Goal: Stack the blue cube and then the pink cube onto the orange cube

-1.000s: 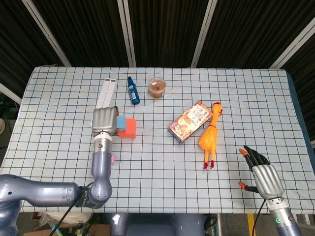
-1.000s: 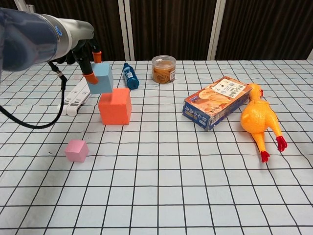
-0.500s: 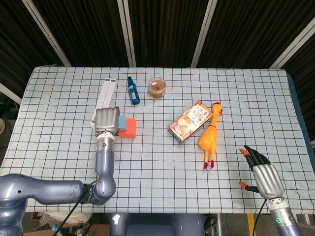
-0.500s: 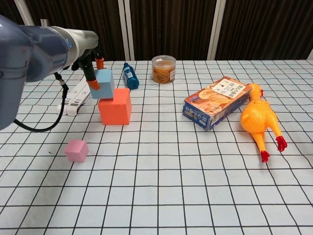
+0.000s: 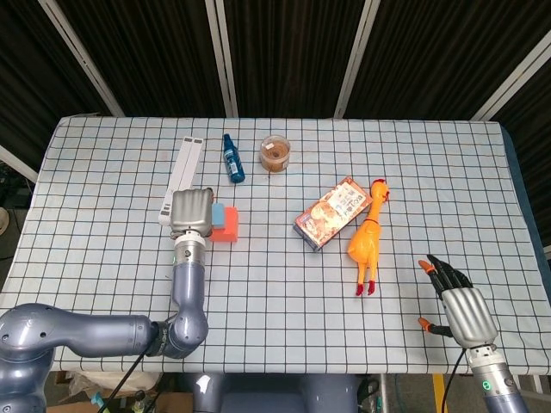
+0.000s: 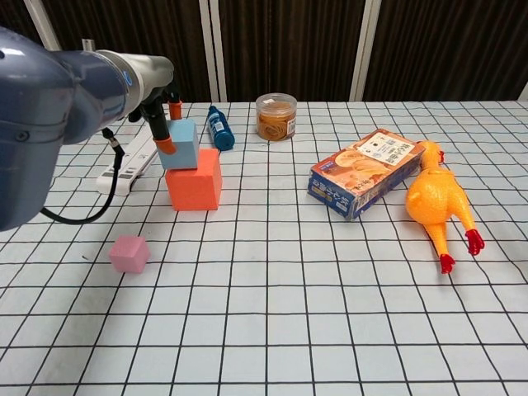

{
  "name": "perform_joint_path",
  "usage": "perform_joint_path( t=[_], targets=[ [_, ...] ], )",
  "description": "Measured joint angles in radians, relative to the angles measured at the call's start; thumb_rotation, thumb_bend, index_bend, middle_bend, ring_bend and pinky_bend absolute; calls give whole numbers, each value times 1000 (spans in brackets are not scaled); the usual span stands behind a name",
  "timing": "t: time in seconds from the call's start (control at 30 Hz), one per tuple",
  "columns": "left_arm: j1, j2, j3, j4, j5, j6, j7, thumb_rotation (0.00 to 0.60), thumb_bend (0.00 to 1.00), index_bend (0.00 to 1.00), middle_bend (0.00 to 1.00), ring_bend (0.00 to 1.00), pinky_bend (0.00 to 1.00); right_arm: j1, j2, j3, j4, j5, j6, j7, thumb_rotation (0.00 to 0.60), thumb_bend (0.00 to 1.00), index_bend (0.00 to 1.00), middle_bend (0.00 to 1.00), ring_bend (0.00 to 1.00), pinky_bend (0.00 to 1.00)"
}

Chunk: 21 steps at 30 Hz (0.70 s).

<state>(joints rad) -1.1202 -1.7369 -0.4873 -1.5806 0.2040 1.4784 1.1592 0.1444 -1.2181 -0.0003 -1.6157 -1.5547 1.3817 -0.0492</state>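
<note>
Presently the blue cube [image 6: 182, 143] sits on the orange cube's [image 6: 195, 181] left top edge, grasped by the left robot hand [image 6: 162, 115] from its left. Pink cube [image 6: 129, 253] lies nearer on the surface [image 6: 272, 313]. Right robot hand [image 5: 456, 303] rests released, well apart.

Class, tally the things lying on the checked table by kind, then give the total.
Cubes: 3 (blue cube, orange cube, pink cube)
Bottle: 1
Jar: 1
Box: 1
Rubber chicken: 1
White strip: 1
Total: 8
</note>
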Motion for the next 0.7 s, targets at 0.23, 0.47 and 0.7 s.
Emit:
perform_joint_path(
  t=[0.23, 0.47, 0.7],
  targets=[
    [-6, -13, -9, 8, -9, 9, 1, 600, 318, 424, 1000, 787, 772, -1, 1, 1, 0, -4, 5, 4, 600, 160, 119, 73, 128, 200],
    [-14, -24, -15, 15, -4, 14, 0, 600, 319, 422, 1000, 787, 772, -1, 2, 1, 0, -5, 6, 6, 600, 160, 119, 74, 128, 200],
    [-21, -34, -23, 25, -11, 17, 6, 600, 318, 420, 1000, 787, 772, -1, 3, 2, 1, -5, 6, 9, 600, 160, 119, 74, 128, 200]
  ],
)
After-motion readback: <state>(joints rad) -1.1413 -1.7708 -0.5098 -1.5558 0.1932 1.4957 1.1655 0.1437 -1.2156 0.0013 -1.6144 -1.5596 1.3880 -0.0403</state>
